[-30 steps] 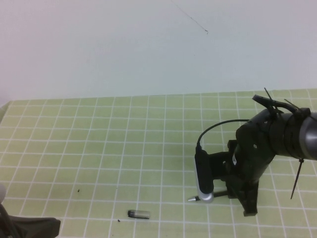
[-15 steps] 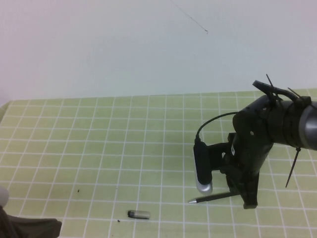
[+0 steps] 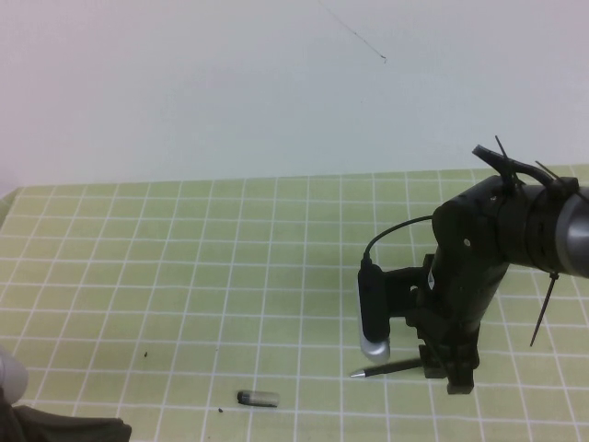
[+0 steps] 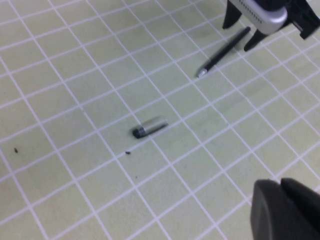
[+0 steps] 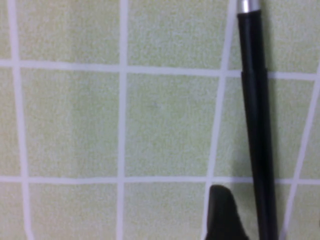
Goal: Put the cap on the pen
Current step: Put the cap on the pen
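From above, the right gripper [image 3: 448, 368] is seen lowered over the pen's [image 3: 391, 368] rear end; the cap [image 3: 259, 398] lies apart. The left gripper [image 4: 287, 207] hovers nearby; it is fully shut. At the right wrist, one fingertip [image 5: 222, 215] is beside the barrel, nothing visibly gripped. The pen is judged light, stiff, slippery; mid-barrel suits.

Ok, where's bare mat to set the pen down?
Bare: mat behind the cap, and the squares between cap and pen. Crowded: near right, where the right gripper straddles the pen's back end. Left gripper sits at the near-left corner.
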You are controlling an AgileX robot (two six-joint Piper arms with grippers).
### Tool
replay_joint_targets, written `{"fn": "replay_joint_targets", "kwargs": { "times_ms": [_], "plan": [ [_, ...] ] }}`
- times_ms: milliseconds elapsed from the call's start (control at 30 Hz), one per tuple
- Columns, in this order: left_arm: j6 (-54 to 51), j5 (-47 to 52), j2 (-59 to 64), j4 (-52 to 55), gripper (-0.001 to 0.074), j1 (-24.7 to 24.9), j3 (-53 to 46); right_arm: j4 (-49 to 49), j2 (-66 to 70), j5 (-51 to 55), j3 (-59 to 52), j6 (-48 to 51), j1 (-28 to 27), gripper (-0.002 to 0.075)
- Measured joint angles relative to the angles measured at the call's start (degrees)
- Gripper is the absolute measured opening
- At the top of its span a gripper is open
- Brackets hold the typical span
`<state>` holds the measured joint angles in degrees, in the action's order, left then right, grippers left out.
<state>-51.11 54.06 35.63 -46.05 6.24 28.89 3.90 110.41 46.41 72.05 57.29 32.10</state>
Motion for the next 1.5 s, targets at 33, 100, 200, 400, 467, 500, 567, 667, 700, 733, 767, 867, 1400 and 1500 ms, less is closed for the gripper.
{"fn": "replay_joint_targets", "kwargs": {
  "times_ms": [33, 100, 200, 400, 467, 500, 567, 667, 700, 733, 767, 867, 1400, 1500],
  "plan": [
    [0.0, 0.5, 0.0, 0.0, 0.0001, 0.0, 0.0, 0.0, 0.1, -0.2, 0.0, 0.0, 0.0, 0.0403],
    [0.0, 0.8, 0.0, 0.0, 0.0001, 0.0, 0.0, 0.2, 0.2, -1.0, 0.0, 0.1, 0.0, 0.0366],
    [0.1, 0.8, 0.0, -0.1, 0.0001, 0.0, 0.0, 0.2, 0.6, -2.8, 0.0, 0.2, 0.0, 0.0307],
    [0.2, 2.1, 0.0, 0.0, 0.0001, 0.0, 0.0, 0.2, 2.3, -0.3, 0.0, 0.2, 0.0, 0.0261],
    [0.2, 2.2, 0.0, 0.0, 0.0001, 0.0, 0.0, 0.2, 2.8, 1.4, 0.0, 0.7, 0.0, 0.026],
    [0.2, 2.2, 0.0, 0.0, 0.0001, 0.0, 0.0, 0.2, 3.0, 1.8, 0.0, 1.1, 0.0, 0.026],
    [0.2, 2.1, 0.0, 0.0, 0.0001, 0.0, 0.0, 0.3, 3.1, 2.1, 0.0, 1.1, 0.0, 0.025],
    [0.2, 2.1, 0.0, -0.1, 0.0001, 0.0, 0.0, 0.3, 3.1, 2.1, 0.0, 1.1, 0.0, 0.0176],
    [0.2, 2.1, 0.0, 0.0, 0.0001, 0.0, 0.0, 0.3, 3.1, 2.2, 0.0, 1.1, 0.0, 0.0138],
    [0.2, 2.2, 0.0, 0.0, 0.0001, 0.0, 0.0, 0.2, 3.1, 2.3, 0.0, 1.1, 0.0, 0.0097],
    [0.2, 2.2, 0.0, 0.0, 0.0001, 0.0, 0.0, 0.2, 3.1, 2.5, 0.0, 1.1, 0.0, 0.0064],
    [0.2, 2.2, 0.0, 0.0, 0.0001, 0.0, 0.0, 0.2, 3.1, 2.8, 0.0, 1.1, 0.0, -0.0003],
    [17.7, 4.8, 5.7, 8.5, 0.0001, 0.0, 1.6, -1.7, 1.5, 28.6, 17.8, -30.5, 0.0, -0.0003],
    [18.6, 5.0, 11.2, 8.8, 0.0001, 0.0, 3.9, -6.5, -1.8, 28.6, 18.0, -33.6, 0.0, -0.0003]
  ]
}}
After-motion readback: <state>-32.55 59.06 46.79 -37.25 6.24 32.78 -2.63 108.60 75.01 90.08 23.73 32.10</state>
